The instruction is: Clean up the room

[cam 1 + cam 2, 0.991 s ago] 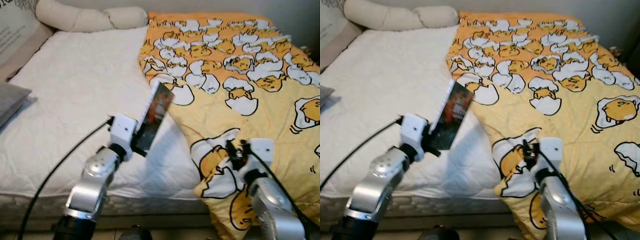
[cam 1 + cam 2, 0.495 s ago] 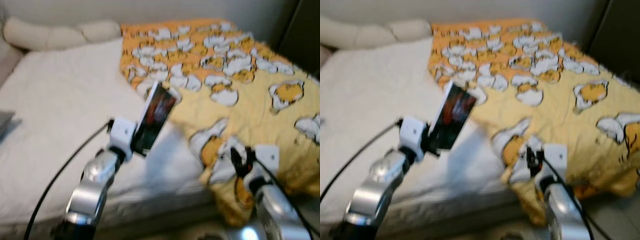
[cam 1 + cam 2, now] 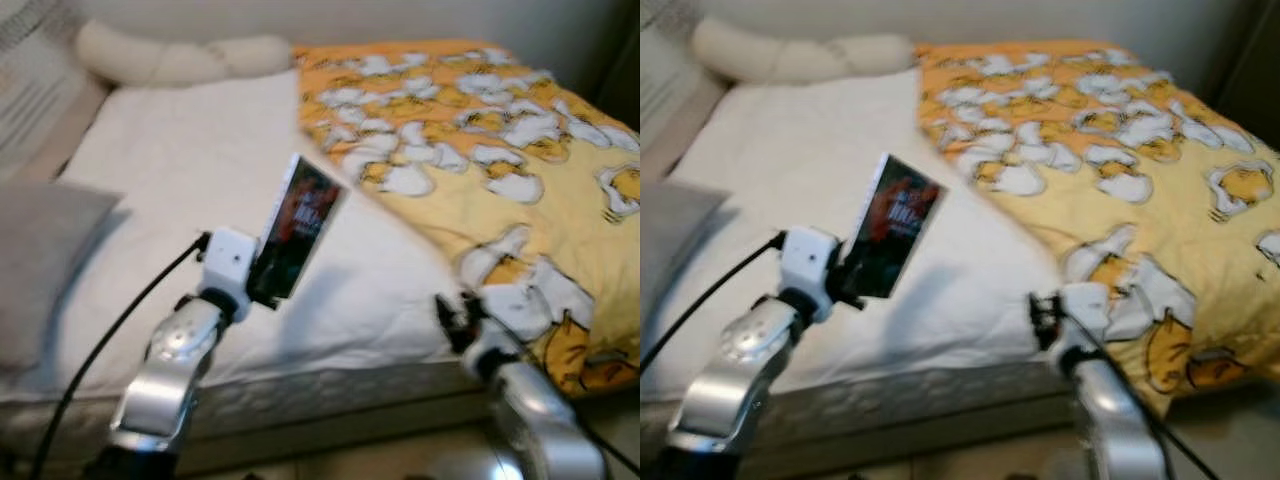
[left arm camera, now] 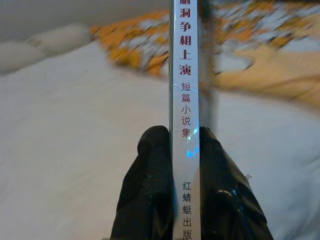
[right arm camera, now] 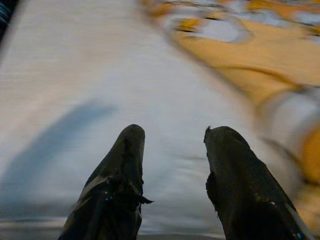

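My left gripper [image 3: 266, 281] is shut on a thin book [image 3: 298, 227] with a dark red and black cover, held upright above the white mattress [image 3: 190, 170]. In the left wrist view the book's white spine [image 4: 185, 100] with printed characters stands clamped between both black fingers [image 4: 147, 185]. My right gripper [image 3: 450, 318] hovers low at the bed's front edge, beside the yellow egg-print blanket [image 3: 500, 130]. In the right wrist view its fingers [image 5: 120, 185] are apart with nothing between them, the mattress [image 5: 75, 75] lying beyond.
A long cream pillow [image 3: 170, 57] lies along the head of the bed. A grey cushion [image 3: 40, 260] rests at the left edge. The blanket covers the right half of the bed and hangs over the front corner [image 3: 590, 365].
The whole view has swung, so the camera has turned back left and the grey cushion has come into sight. The book stays in my left gripper. My right gripper is at about the same height, at the bed edge.
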Robot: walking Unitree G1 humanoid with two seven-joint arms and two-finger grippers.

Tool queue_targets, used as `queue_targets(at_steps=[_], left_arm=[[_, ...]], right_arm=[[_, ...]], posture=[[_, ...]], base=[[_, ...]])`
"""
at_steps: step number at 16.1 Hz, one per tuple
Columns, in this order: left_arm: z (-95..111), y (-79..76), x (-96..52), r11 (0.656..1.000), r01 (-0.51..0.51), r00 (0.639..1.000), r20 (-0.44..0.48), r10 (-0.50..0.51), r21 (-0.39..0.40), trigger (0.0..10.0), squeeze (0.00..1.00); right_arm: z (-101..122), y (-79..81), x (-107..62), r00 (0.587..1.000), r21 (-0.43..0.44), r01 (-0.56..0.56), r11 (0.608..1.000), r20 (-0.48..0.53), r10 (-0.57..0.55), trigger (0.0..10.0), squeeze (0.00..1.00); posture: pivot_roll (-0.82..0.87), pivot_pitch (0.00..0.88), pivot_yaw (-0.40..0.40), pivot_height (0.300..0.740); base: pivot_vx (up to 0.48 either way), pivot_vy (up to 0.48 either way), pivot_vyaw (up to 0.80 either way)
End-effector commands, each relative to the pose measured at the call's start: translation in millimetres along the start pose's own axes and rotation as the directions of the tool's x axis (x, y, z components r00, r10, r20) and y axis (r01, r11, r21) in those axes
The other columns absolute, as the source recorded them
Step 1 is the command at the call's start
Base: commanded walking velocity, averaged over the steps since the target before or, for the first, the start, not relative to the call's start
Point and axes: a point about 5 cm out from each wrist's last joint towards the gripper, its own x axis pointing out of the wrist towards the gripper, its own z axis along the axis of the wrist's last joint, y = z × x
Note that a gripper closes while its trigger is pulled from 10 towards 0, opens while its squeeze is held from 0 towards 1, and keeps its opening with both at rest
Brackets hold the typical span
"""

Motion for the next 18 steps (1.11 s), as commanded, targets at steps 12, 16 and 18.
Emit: queue_targets(at_steps=[12,16,18], left_arm=[[17,6.8,-0.6,0.998,-0.059,0.997,0.045,0.059,0.01,10.0,0.0],[18,8.1,0.7,0.998,-0.055,0.998,0.04,0.054,0.011,10.0,0.0],[20,8.6,0.2,0.998,-0.057,0.997,0.057,0.057,0.001,10.0,0.0]], right_arm=[[7,5.8,12.9,0.997,-0.021,-0.076,0.997,0.017,0.076,10.0,0.0],[9,8.4,14.6,0.994,-0.075,-0.11,0.991,0.018,0.111,10.0,0.0],[8,7.1,15.5,0.994,-0.08,-0.104,0.991,0.01,0.105,10.0,0.0]], posture=[[-0.01,0.0,0.028,0.74],[-0.01,0.0,0.027,0.74],[-0.01,0.0,0.026,0.74]], base=[[0.0,0.122,0.0],[0.0,0.0,0.0],[0.137,0.0,0.62]])
